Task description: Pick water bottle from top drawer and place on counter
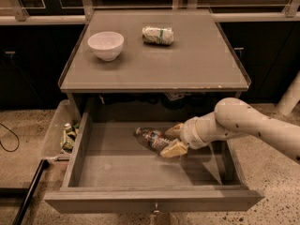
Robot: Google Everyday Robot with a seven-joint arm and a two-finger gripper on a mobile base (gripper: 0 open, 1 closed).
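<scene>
The water bottle [149, 138] lies on its side in the middle of the open top drawer [108, 165], cap end to the left. My gripper [172, 139] reaches in from the right, low over the drawer floor. Its two tan fingers [174, 149] stand apart, one behind and one in front of the bottle's right end. The bottle still rests on the drawer floor. The counter [187, 64] is the flat grey-brown top above the drawer.
A white bowl [106, 45] and a whitish wrapped packet with a green band [158, 35] sit on the counter. A clear plastic bin of small items [63, 137] stands left of the drawer. The drawer's front panel has a small knob [154, 211].
</scene>
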